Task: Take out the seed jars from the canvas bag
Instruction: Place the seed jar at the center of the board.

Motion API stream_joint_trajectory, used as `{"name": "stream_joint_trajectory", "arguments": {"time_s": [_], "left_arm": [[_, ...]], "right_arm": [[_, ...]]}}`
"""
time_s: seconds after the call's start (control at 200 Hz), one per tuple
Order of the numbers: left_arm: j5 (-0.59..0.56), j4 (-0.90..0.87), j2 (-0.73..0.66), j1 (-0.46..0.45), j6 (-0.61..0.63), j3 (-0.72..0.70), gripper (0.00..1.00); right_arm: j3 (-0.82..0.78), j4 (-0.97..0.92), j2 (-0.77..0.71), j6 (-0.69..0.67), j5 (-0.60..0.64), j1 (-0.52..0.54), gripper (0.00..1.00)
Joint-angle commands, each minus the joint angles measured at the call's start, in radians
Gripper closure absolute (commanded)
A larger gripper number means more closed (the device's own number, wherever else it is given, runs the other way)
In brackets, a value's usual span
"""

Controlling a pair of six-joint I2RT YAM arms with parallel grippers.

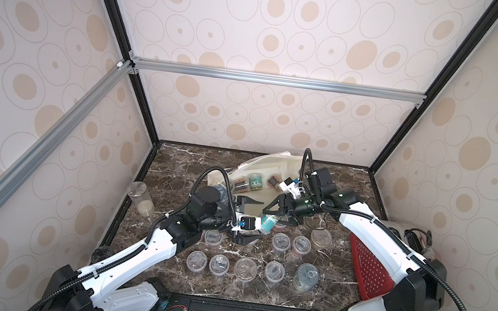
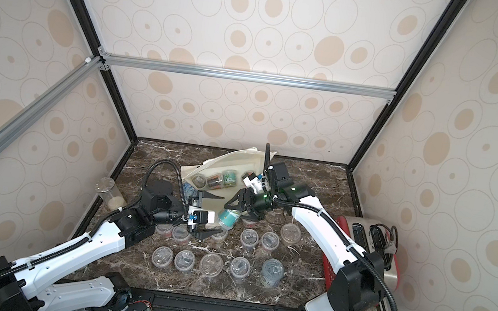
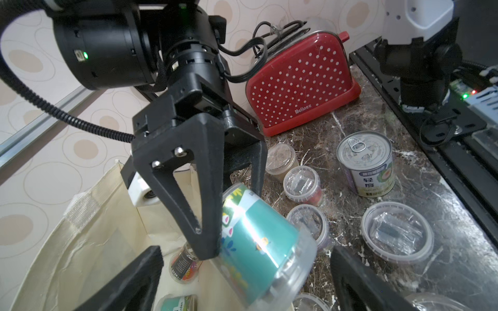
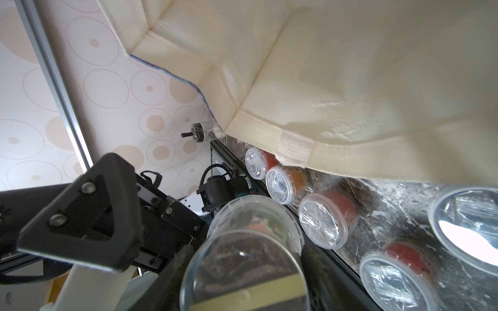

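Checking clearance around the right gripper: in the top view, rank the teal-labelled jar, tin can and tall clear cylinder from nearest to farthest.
1. teal-labelled jar: gripped by the right gripper, so touching it.
2. tin can: nearer the robot, slightly to the right.
3. tall clear cylinder: far off on the left side.

Both top views are bright and sharp. The pale walls [image 1: 257, 33] glow, and the far one is nearly washed out to white. The dark surface [image 1: 331, 291] shows only soft, faint shadows under things.

The wrist views stretch and bend shapes near their edges. In the left wrist view a white shine runs across the teal jar [image 3: 258, 242], and whatever is nearest the lens is fuzzy. In the right wrist view the same jar [image 4: 250, 255] is very close and blurry. The canvas bag [image 4: 377, 80] looks soft, and one clear lid [image 4: 469, 234] flares bright white.
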Motion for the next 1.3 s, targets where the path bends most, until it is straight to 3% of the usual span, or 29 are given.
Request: {"name": "stream_joint_trajectory", "arguments": {"time_s": [0.0, 0.125, 0.46, 0.9, 1.091, 1.296], "left_arm": [[0.023, -0.101, 0.028, -0.005, 0.209, 0.071, 0.02], [0.068, -0.203, 0.085, -0.005, 0.288, 0.12, 0.02], [0.13, -0.237, 0.175, -0.007, 0.34, 0.188, 0.03], [0.24, -0.291, 0.205, -0.016, 0.357, 0.185, 0.24], [0.244, -0.164, 0.181, -0.016, 0.216, 0.145, 0.33], [0.186, 0.101, 0.12, -0.016, -0.056, 0.035, 0.32]], "right_arm": [[0.04, -0.081, 0.013, -0.075, -0.039, 0.015, 0.36], [0.067, -0.123, 0.031, -0.108, -0.04, 0.025, 0.36], [0.116, -0.185, 0.076, -0.156, -0.044, 0.074, 0.37], [0.145, -0.215, 0.105, -0.175, -0.027, 0.096, 0.36], [0.137, -0.171, 0.081, -0.154, 0.018, 0.094, 0.29], [0.065, -0.019, -0.009, -0.092, 0.067, 0.089, 0.17]]}}
